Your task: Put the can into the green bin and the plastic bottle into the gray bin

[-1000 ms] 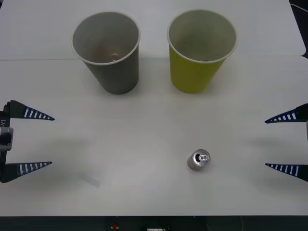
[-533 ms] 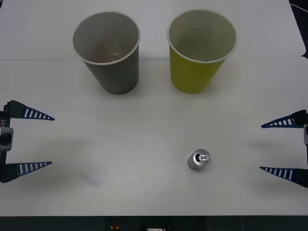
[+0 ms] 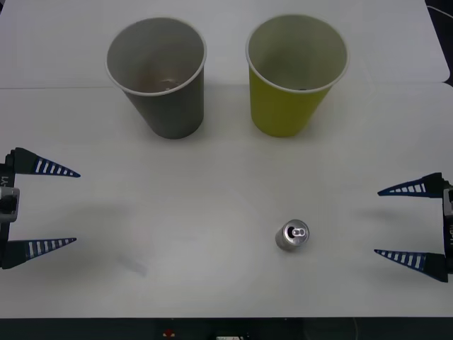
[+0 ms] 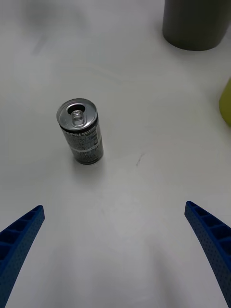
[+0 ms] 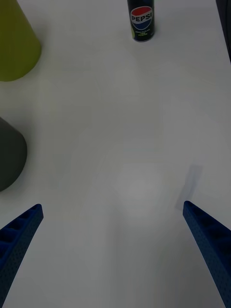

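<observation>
With the can (image 3: 292, 235) standing upright on the near-right part of the table (image 3: 212, 184), well apart from both cups, the step in hand looks like the reach to grab it. Right gripper (image 3: 403, 224) sits at the right edge, fingers spread wide, facing the can, so it's the closer one. Best to bring it in level, straddle the can body, and close gently since it's small and could tip. Green bin (image 3: 296, 74) is far right, gray bin (image 3: 158, 76) far left. Left gripper (image 3: 44, 206) is spread too, parked at the left edge.
</observation>
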Robot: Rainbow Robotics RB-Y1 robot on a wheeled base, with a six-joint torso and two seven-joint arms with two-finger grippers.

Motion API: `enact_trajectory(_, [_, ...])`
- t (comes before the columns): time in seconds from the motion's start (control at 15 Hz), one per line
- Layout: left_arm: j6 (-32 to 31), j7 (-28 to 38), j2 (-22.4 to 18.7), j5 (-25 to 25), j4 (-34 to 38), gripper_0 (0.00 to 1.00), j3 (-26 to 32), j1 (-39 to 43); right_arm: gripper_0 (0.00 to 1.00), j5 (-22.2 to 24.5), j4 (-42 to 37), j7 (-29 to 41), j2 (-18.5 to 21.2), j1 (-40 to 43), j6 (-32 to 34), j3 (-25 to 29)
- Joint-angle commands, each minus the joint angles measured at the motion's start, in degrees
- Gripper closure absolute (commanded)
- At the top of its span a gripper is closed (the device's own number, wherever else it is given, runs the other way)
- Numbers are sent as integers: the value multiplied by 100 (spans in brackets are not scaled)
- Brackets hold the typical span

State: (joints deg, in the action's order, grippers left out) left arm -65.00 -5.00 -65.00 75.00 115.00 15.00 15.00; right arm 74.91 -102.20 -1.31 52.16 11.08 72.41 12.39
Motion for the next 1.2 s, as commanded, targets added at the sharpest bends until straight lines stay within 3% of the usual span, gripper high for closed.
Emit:
enact_trajectory(0.07, [0, 0, 0, 0, 0, 0, 0, 0, 0, 6, 314, -520, -365, -44, 10, 0])
enact_trajectory(0.33, [0, 0, 0, 0, 0, 0, 0, 0, 0, -3, 807, -1170, -883, -150, 71, -70])
enact_trajectory(0.8, [0, 0, 0, 0, 0, 0, 0, 0, 0, -425, 2169, -2322, -1340, -642, 115, -624])
enact_trajectory(1.2, [0, 0, 0, 0, 0, 0, 0, 0, 0, -416, 2969, -2638, -2061, -932, 493, -624])
